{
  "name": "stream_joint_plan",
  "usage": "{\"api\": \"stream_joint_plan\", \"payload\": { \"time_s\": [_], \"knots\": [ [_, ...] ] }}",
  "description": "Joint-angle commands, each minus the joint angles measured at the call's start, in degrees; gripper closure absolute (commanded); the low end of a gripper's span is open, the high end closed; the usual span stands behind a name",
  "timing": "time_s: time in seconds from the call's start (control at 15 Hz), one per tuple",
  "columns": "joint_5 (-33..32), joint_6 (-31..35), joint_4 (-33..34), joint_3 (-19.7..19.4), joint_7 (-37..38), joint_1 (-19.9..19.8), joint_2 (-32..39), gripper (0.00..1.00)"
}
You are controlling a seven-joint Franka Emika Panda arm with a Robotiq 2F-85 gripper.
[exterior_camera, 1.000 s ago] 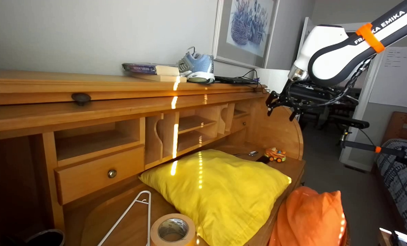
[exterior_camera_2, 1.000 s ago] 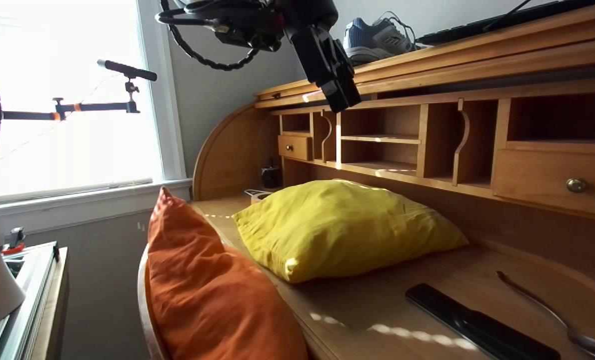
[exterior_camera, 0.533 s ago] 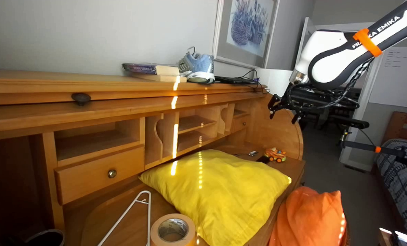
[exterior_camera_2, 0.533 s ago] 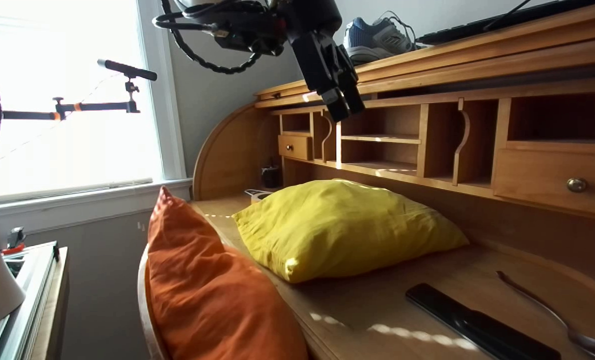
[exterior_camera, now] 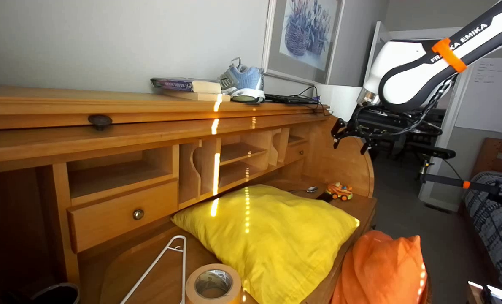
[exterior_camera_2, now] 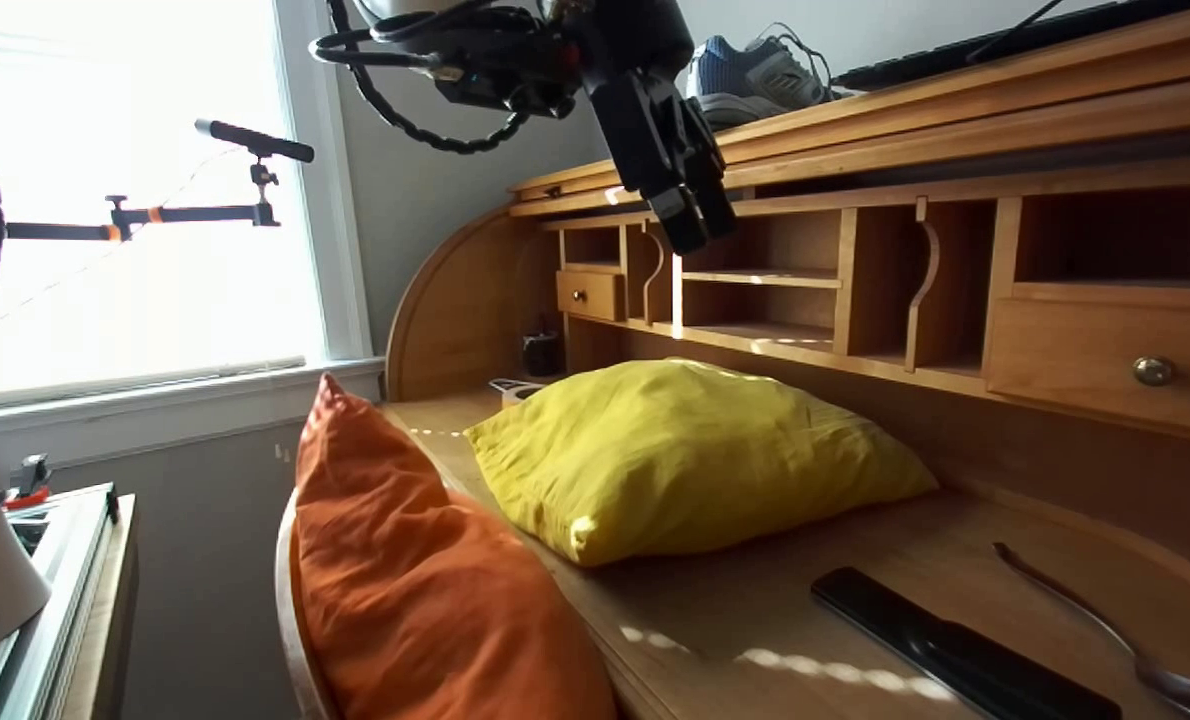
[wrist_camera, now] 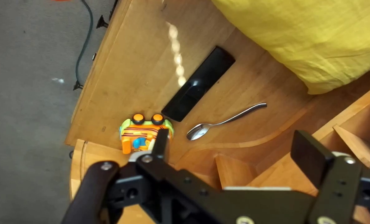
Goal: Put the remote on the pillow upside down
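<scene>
Wrist view, looking down: the claw (wrist_camera: pixel 234 148) is unclenched, its fingers (wrist_camera: pixel 161 143) parted wide. Past them the black remote (wrist_camera: pixel 200 84) lies flat on the desk (wrist_camera: pixel 126 81), near the yellow pillow (wrist_camera: pixel 315 37) at far right but apart from it. A spoon (wrist_camera: pixel 198 131) rests just to the right, and a toy car (wrist_camera: pixel 144 133) sits by the remote's near end, partly covered by the left finger; whether the two touch I cannot tell.

In an exterior view a window (exterior_camera_2: pixel 135 150) fills the far left and an orange pillow (exterior_camera_2: pixel 435 590) the near left. The remote lies in plain sight there at near right, the spoon to its right, handle toward the far side. From that angle the claw's fingers overlap, so the wide gap reads as a narrow one.

In an exterior view a hanger (exterior_camera: pixel 184 268) and a roll of tape (exterior_camera: pixel 214 278) show large on the near side of the yellow pillow; past it, by the toy car, only a dark sliver of the remote shows. Books (exterior_camera: pixel 187 86) lie there left of a shoe (exterior_camera: pixel 246 82). Both exterior views show that shoe, and the claw in the air well above the desk.
</scene>
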Motion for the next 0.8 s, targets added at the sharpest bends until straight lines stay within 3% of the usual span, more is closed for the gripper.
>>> {"api": "stream_joint_plan", "payload": {
  "time_s": [0.0,0.27,0.73],
  "knots": [
    [1.01,1.61,2.16,-2.19,-1.51,0.59,4.51,0.0],
    [7.59,1.22,4.59,-4.28,-8.36,1.71,9.47,0.0],
    [21.17,2.73,9.73,-5.06,-27.68,1.27,18.88,0.0]
  ]
}}
